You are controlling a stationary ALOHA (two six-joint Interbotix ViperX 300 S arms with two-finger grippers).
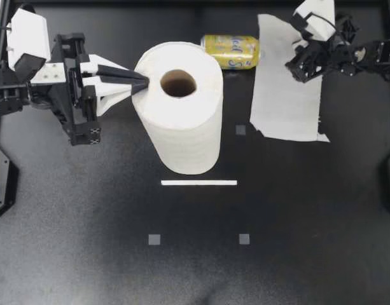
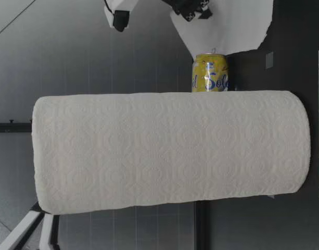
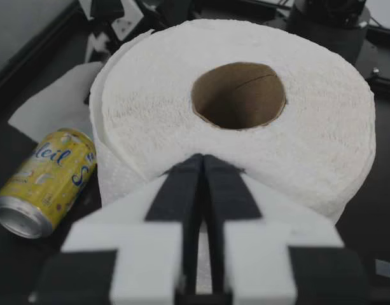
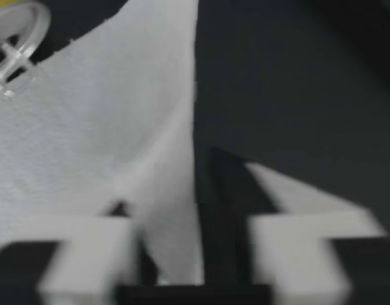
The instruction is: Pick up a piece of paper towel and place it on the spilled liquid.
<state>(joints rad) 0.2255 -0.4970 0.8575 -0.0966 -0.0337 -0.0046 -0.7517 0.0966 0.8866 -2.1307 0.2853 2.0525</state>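
Keeping my right gripper at the far right corner of the paper towel sheet [image 1: 284, 89], both fingers apart at a raised fold of it. Otherwise lying flat on the table [image 1: 309, 222], long axis running from the far side toward the near side, left edge just beside one end of the yellow can [image 1: 231, 51] lying on its side. Resting my left gripper [image 1: 144, 82] on the top rim of the upright paper towel roll [image 1: 179, 121], fingers pressed together, tips pointing at the cardboard core. From above: most of the sheet's outline, plus a white strip [image 1: 199, 183] on the table near the roll. From table height: mostly the roll, yet beyond it the sheet [image 2: 232, 26] climbing off the table up to my right gripper [image 2: 193, 13], behind the can. From the right wrist: the fold passing between the fingers [image 4: 229, 203]. On the can's label, blue script over yellow.
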